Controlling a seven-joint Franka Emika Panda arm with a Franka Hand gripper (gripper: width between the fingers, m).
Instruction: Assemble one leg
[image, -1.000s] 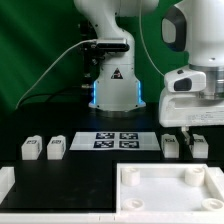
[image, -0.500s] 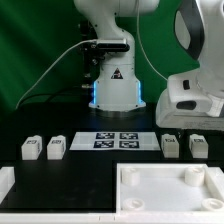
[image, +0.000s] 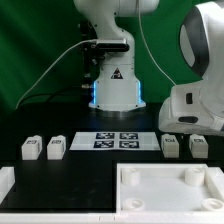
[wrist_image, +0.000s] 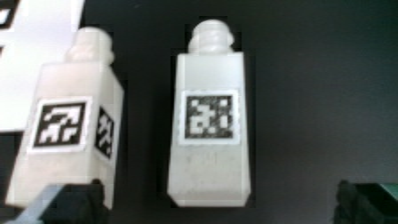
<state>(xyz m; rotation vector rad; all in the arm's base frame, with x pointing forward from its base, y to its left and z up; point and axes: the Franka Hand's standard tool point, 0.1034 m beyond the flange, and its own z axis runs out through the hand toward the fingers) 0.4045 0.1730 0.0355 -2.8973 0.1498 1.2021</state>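
Four small white legs with black-and-white tags lie on the black table: two at the exterior view's left (image: 30, 149) (image: 55, 148) and two at its right (image: 170, 145) (image: 197, 145). My gripper (image: 196, 130) hangs just above the right pair. In the wrist view one leg (wrist_image: 214, 125) lies centred between my two dark fingertips (wrist_image: 63, 205), with its peg end pointing away. A second leg (wrist_image: 71, 120) lies beside it, close to one finger. My gripper (wrist_image: 217, 205) is open and empty, and its jaws stand wide apart.
The large white square panel (image: 170, 190) with round corner sockets lies at the front, on the exterior view's right. The marker board (image: 112, 140) lies in the middle, in front of the robot base (image: 113, 90). A white bracket (image: 8, 180) sits at the front left edge.
The arm's hand has hardly moved, staying over the right pair of legs. The legs and panel have not moved.
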